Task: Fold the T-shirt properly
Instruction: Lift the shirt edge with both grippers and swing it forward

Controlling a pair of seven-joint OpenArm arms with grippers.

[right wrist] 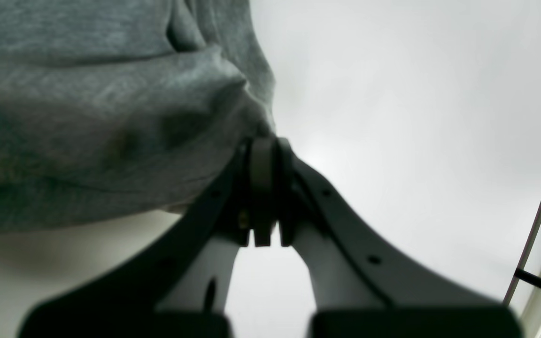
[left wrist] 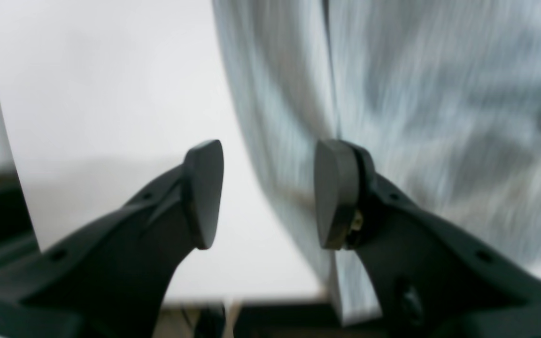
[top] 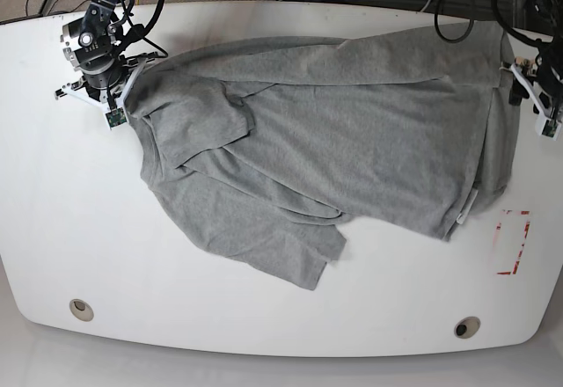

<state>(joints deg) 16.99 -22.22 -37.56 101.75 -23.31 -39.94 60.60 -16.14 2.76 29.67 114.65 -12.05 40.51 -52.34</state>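
A: How do the jaws of the left gripper (left wrist: 268,195) stand?

B: Parted, with a clear gap between the two pads and nothing clamped there. One pad sits against a hem edge of the T-shirt (top: 325,149); the other is over bare tabletop (top: 79,220). That view is blurred, so I cannot tell whether the cloth truly touches the pad.

A: And the right gripper (right wrist: 263,148)?

B: Its jaws are pressed together, pinching a bunched fold of grey fabric at their tips.

A: What is there to count?

B: One T-shirt, two grippers, one white tabletop. Also one red-outlined rectangle (top: 512,243) marked on the surface, and two small round holes (top: 81,309) near the front edge.

A: Where does the shirt lie?

B: Spread wrinkled across the middle of the tabletop, plain grey side up, stretched between the two grippers. In the base view the right gripper holds its left end and the left gripper sits at its right end.
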